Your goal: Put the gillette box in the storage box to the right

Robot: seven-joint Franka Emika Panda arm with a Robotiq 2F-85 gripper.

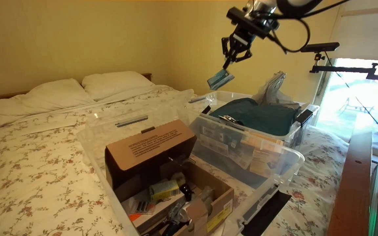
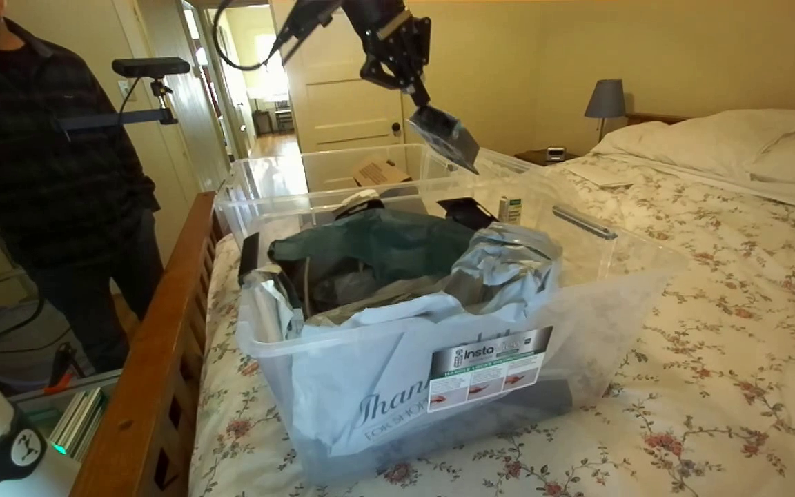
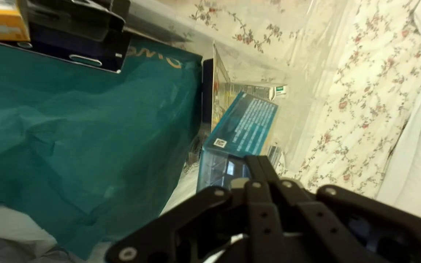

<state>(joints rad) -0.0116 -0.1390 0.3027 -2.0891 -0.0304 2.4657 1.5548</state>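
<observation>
The gillette box is a flat teal packet [image 1: 220, 79], also seen in the other views [image 2: 444, 137] [image 3: 245, 124]. It hangs tilted from my gripper [image 1: 225, 66], whose fingertips [image 2: 424, 103] are closed together on its edge [image 3: 257, 159]. Two clear storage boxes stand side by side on the bed. One storage box [image 1: 313, 108] holds a dark teal bag and grey plastic bags; its rim also shows in an exterior view [image 2: 266, 348]. The other storage box [image 1: 289, 150] holds an open brown cardboard box. The packet is in the air above the teal-bag tub, near its side wall in the wrist view.
The cardboard box [image 1: 151, 144] has its flap raised. The teal bag [image 3: 86, 146] and a dark packet [image 2: 466, 212] lie in the tub. A wooden bed rail [image 1: 354, 183] runs along one side. A camera on an arm [image 1: 320, 47] and a person [image 2: 45, 152] stand beyond it.
</observation>
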